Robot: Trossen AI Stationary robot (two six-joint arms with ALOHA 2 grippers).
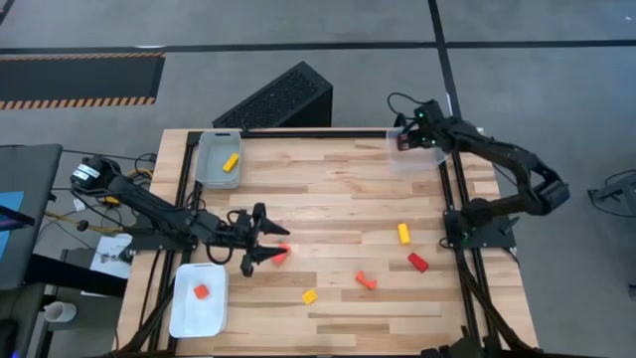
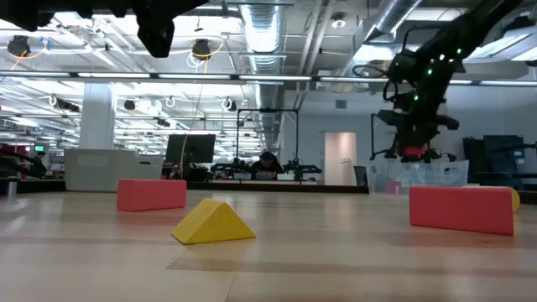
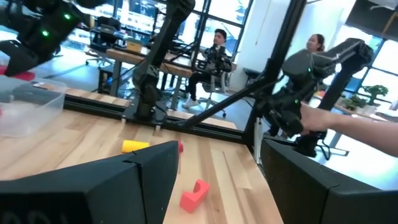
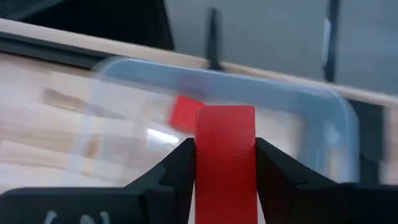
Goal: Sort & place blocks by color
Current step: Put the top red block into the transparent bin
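Note:
My right gripper (image 1: 405, 141) hangs over the clear tray (image 1: 422, 159) at the table's far right corner, shut on a red block (image 4: 225, 149). A second red block (image 4: 184, 114) lies in that tray. My left gripper (image 1: 278, 244) is open at the table's left middle, fingers pointing right, with a red-orange block (image 1: 281, 256) by its near fingertip. Whether it touches that block I cannot tell. Loose on the wood lie a yellow block (image 1: 403, 234), a red one (image 1: 417, 263), an orange one (image 1: 366, 280) and another yellow one (image 1: 310, 295). My right gripper pinches the red block (image 4: 225, 171) between its two fingers, one on each long side face. The block's free end sticks out past the fingertips. The fingers come from above, pointing down. The block (image 2: 411, 153) is lifted clear, just above the clear tray (image 2: 417, 176).
A grey tray (image 1: 206, 171) at the far left holds a yellow block (image 1: 231, 162). A white tray (image 1: 184, 318) at the near left holds an orange block (image 1: 202, 291). A black box (image 1: 278, 99) stands beyond the far edge. People sit in the room behind (image 3: 217, 53).

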